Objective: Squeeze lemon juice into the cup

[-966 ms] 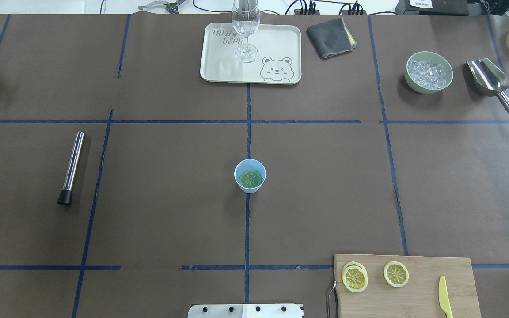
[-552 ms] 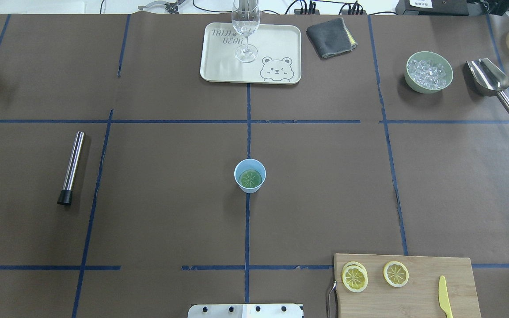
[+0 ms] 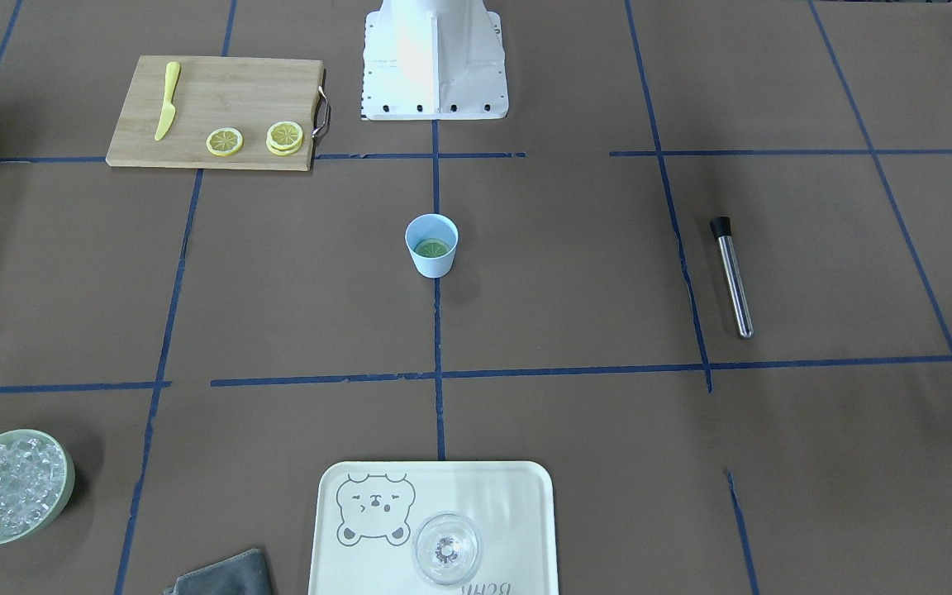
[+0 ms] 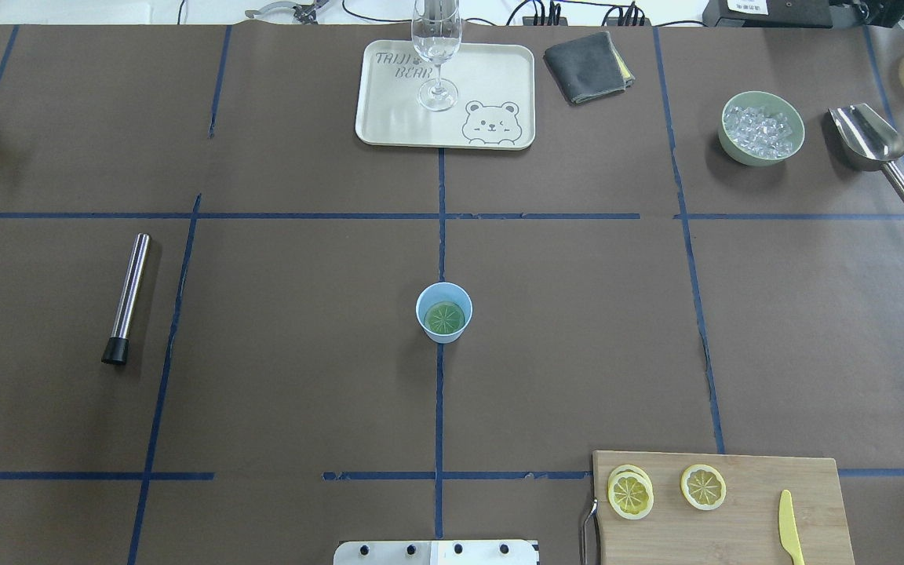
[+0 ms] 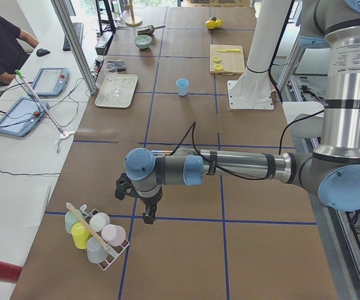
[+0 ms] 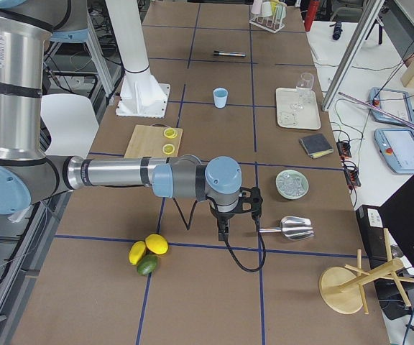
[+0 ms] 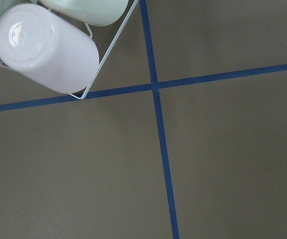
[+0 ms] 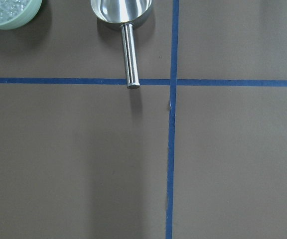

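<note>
The light-blue cup (image 4: 444,312) stands upright at the table's middle, also in the front view (image 3: 431,245). A round segmented slice that looks greenish (image 4: 444,318) lies flat in its bottom. Several lemon slices lie on the wooden cutting board (image 4: 734,526): a stacked pair (image 4: 630,493) and a single one (image 4: 703,486). My left gripper (image 5: 144,203) hangs over the table's left end beside a cup rack (image 5: 95,234), far from the cup. My right gripper (image 6: 237,212) hangs over the right end near a metal scoop (image 6: 293,228). Both are open.
A yellow plastic knife (image 4: 789,527) lies on the board. A tray (image 4: 389,118) holds a clear glass (image 4: 436,47). A grey cloth (image 4: 587,67), a green bowl of ice (image 4: 761,127) and a steel rod (image 4: 128,298) lie around. Whole citrus fruits (image 6: 148,251) lie at the right end.
</note>
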Robot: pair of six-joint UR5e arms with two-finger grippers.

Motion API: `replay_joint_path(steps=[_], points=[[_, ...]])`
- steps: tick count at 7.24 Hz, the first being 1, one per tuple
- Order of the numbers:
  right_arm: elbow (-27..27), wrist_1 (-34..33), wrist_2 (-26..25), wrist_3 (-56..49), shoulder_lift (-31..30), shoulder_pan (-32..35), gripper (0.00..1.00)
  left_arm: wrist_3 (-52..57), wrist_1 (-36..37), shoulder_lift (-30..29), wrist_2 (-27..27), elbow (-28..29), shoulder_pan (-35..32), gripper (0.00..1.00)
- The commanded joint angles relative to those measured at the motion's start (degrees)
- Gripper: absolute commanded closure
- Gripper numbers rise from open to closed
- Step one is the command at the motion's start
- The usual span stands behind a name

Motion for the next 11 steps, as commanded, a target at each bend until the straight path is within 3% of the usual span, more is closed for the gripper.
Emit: replay_joint_path(steps=[1,11], points=[[-0.6,0.0,-0.1,0.0,-0.1,0.0,0.0,-4.3,-0.3,0.0,0.0,0.2,-0.3,0.0],[-1.2,0.7,-0.8,3.3,-0.3,0.0,0.0,-4.7,-0.9,0.1,0.2,0.4,-0.3,0.0]])
